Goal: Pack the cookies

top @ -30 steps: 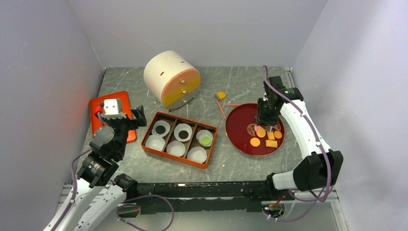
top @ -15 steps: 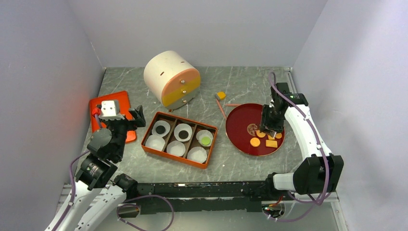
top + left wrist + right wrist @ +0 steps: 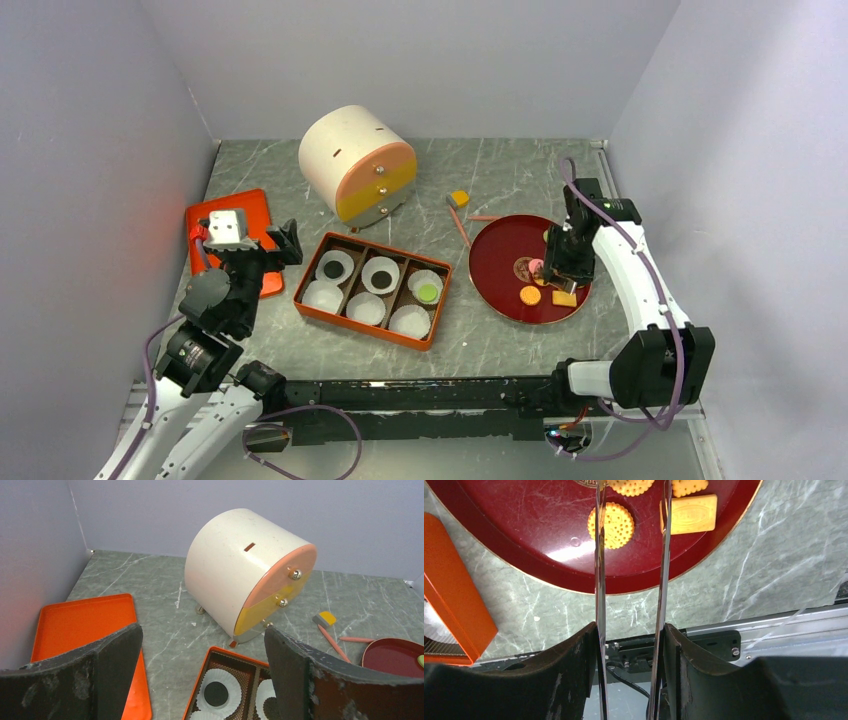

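Overhead, the right gripper (image 3: 565, 262) hides part of the red plate (image 3: 500, 240) and some cookies (image 3: 530, 296) lying there; its fingers clamp thin metal tongs (image 3: 598, 555), tips cut off in the wrist view. The left gripper (image 3: 201, 635) gapes wide, empty, beside the orange box (image 3: 362, 326) holding more cookies.

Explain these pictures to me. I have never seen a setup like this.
Two robot arms are bolted at the table's near edge. One picture looks down from above; the other two come from wrist cameras. On the table lie a red plate of cookies, an orange box of paper cups, three holding cookies, an orange tray and a round chest. The left gripper is open and empty. The right gripper clamps tweezers over the plate; their tips are hidden.
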Action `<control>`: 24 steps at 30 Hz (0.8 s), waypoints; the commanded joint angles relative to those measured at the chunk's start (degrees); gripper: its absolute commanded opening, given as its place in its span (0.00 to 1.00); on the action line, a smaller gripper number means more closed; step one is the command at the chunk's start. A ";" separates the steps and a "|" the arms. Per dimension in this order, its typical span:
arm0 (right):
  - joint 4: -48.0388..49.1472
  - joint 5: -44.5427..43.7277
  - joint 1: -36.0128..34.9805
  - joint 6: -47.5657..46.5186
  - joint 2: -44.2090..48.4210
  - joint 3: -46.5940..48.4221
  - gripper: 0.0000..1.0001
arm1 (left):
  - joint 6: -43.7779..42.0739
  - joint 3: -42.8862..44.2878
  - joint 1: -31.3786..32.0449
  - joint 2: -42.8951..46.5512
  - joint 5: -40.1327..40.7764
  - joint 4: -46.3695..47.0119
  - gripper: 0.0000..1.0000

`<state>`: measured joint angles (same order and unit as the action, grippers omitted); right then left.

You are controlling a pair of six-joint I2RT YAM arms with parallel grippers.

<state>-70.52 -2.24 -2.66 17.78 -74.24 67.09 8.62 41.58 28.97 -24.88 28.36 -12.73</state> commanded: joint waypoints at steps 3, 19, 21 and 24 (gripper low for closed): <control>1.37 1.93 0.37 0.28 0.63 -1.34 0.52 | -0.27 0.06 0.29 0.38 -0.46 2.36 0.96; 3.30 3.00 0.37 -0.29 -0.32 -1.10 0.48 | -0.27 0.08 0.29 -0.03 -0.33 2.28 0.97; 3.20 3.10 0.37 -0.33 -0.23 -1.04 0.47 | -0.28 0.08 0.30 0.01 -0.32 2.27 0.96; 3.14 2.57 0.42 -0.12 -0.10 -1.55 0.48 | -0.32 0.08 0.30 -0.14 -0.19 2.23 0.96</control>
<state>-68.84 0.40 -2.55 17.61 -74.67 64.90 8.62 41.58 29.08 -24.88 28.32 -12.73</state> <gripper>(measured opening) 0.476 0.964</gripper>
